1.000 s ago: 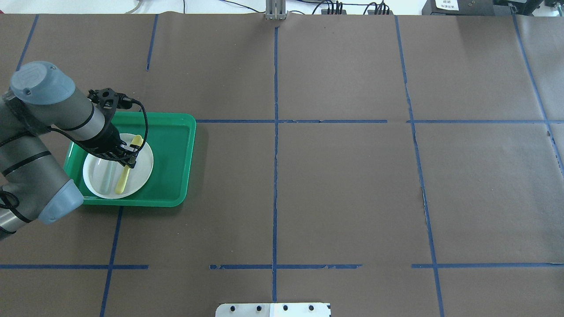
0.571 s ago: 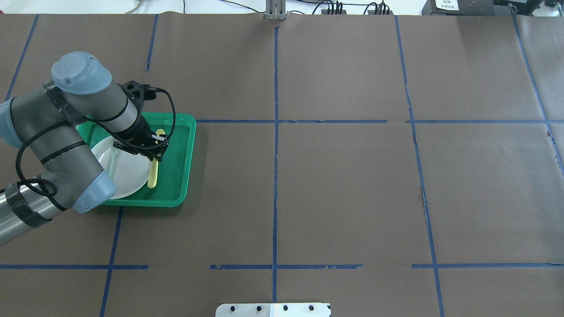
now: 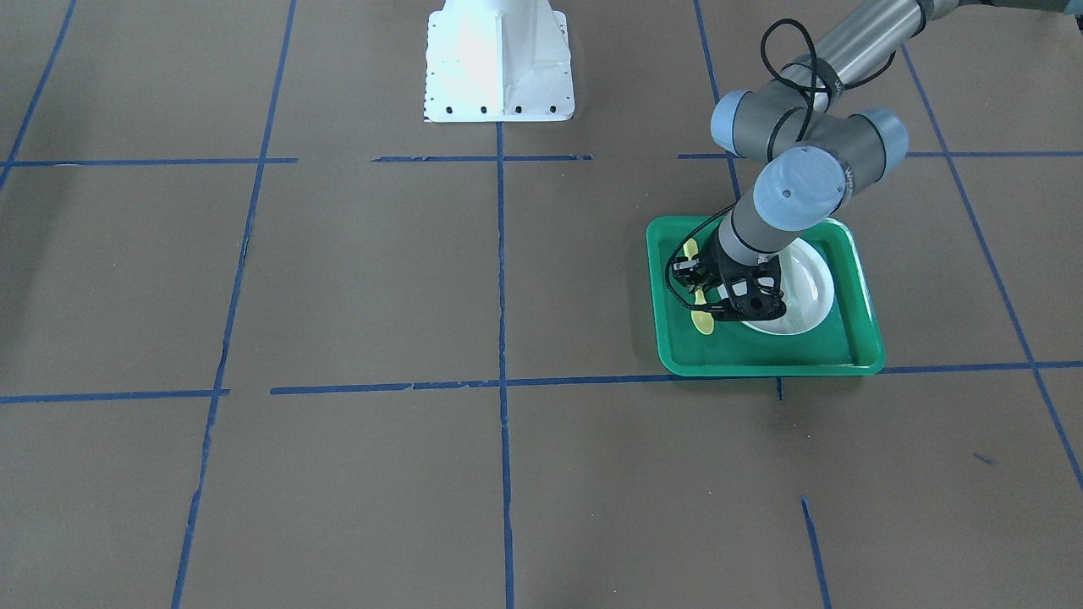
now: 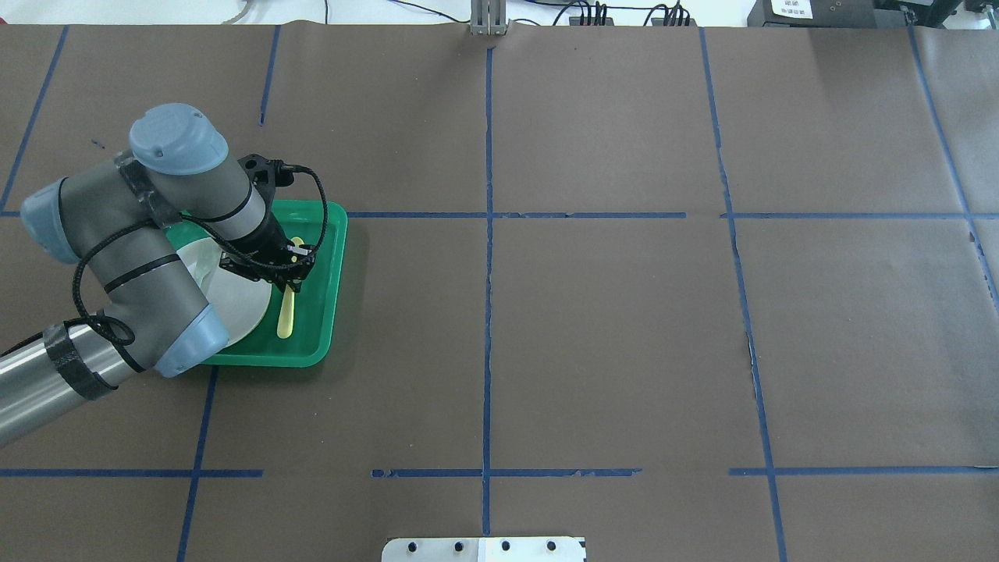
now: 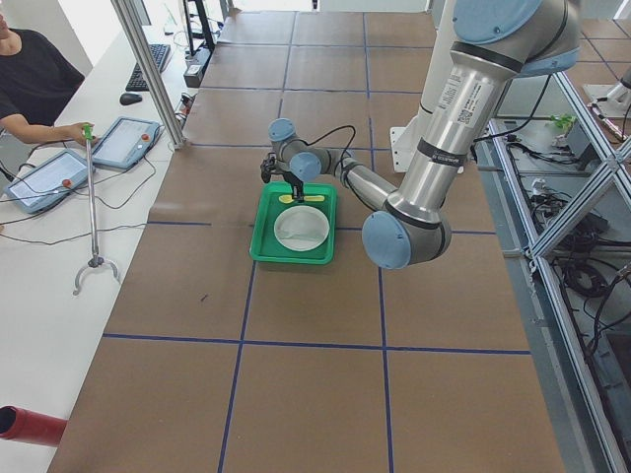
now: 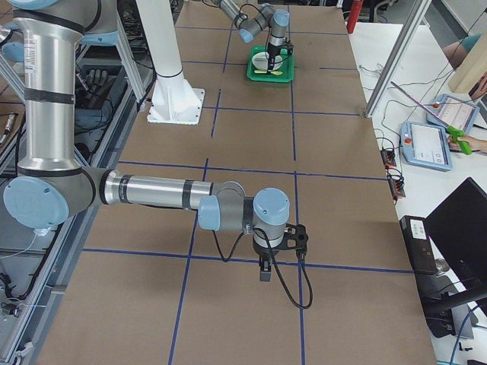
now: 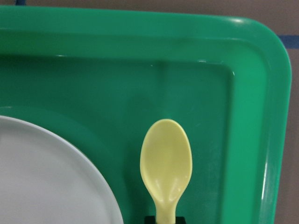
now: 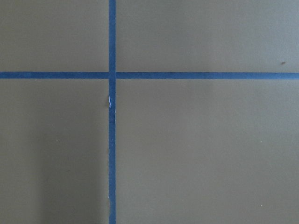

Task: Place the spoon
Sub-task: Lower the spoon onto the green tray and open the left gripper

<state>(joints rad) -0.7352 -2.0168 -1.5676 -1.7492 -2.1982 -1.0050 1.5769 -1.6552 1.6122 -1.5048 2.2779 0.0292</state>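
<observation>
My left gripper [image 4: 289,264] is shut on the handle of the small yellow spoon [image 4: 286,317] and holds it low over the floor of the green tray [image 4: 336,269], just right of the white plate [image 4: 243,306]. The spoon's oval bowl [image 7: 166,161] points at the tray's far rim [image 7: 254,93]; I cannot tell whether it touches the floor. In the front-facing view the gripper [image 3: 699,288] hides the spoon's [image 3: 702,322] middle. My right gripper [image 6: 264,274] shows only in the exterior right view, over bare table, so I cannot tell if it is open or shut.
The plate [image 3: 810,289] fills the tray's [image 3: 761,366] left half, partly under my left arm. The table is brown paper with blue tape lines [image 8: 112,116]. A white mount base [image 3: 497,63] stands at the robot's side.
My left gripper has carried the spoon from over the plate to the right, over the tray floor beside the plate. The left arm moved right.
</observation>
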